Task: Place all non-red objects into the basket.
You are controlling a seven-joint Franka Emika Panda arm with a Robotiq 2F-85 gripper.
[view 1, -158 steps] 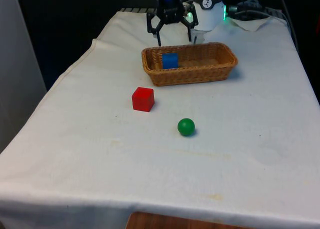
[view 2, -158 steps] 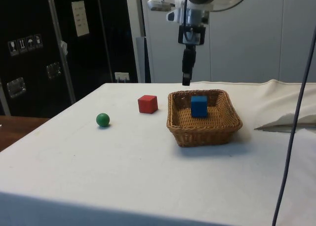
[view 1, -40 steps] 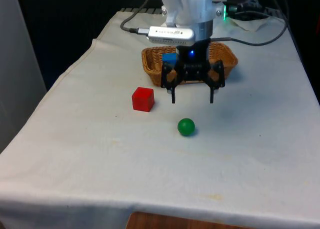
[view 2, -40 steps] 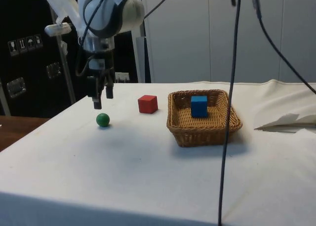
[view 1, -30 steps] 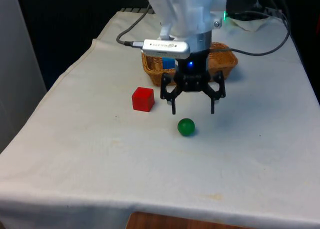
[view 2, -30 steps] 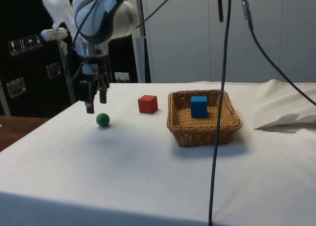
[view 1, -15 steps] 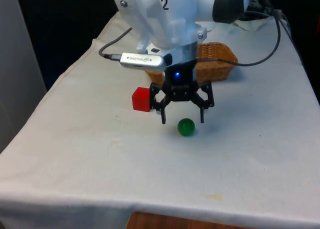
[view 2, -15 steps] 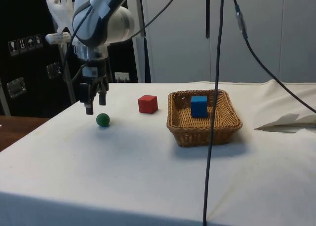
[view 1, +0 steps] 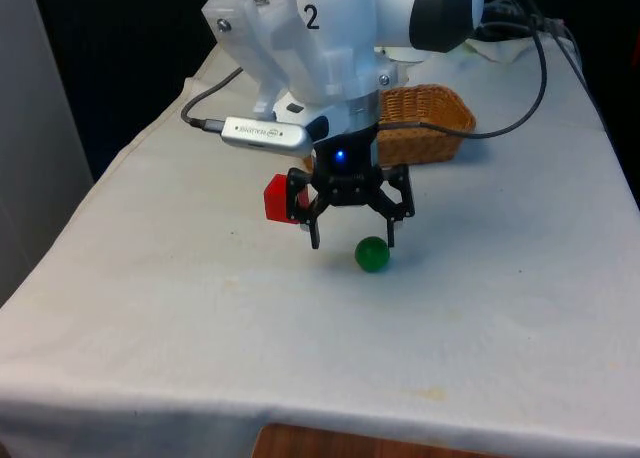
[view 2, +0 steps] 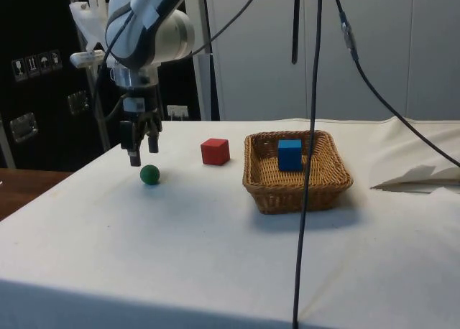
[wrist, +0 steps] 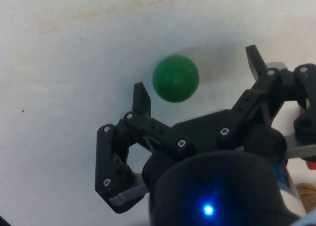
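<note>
Since the earlier frames the gripper (view 1: 352,240) has travelled from above the basket (view 1: 440,128) out over the open surface (view 1: 200,308) and has come down beside the green ball (view 1: 372,254). Its fingers are spread wide and hold nothing. In the wrist view the ball (wrist: 176,78) lies between the fingertips, nearer the left one; in the side view the gripper (view 2: 141,153) hangs just above and slightly to the left of the ball (view 2: 149,174), clear of the cloth.

The wide spread makes sense: a round ball rolls at a touch, so the fingers need to straddle it before closing.

The blue cube (view 2: 290,154) already sits inside the basket (view 2: 296,189), which suggests the ball is the last non-red thing left out. The red cube (view 2: 215,151) stands on the surface between ball and basket, rightly untouched; in the front view it (view 1: 276,197) is partly hidden behind the gripper.

The next move probably calls for a small shift to centre over the ball, then a short descent.
</note>
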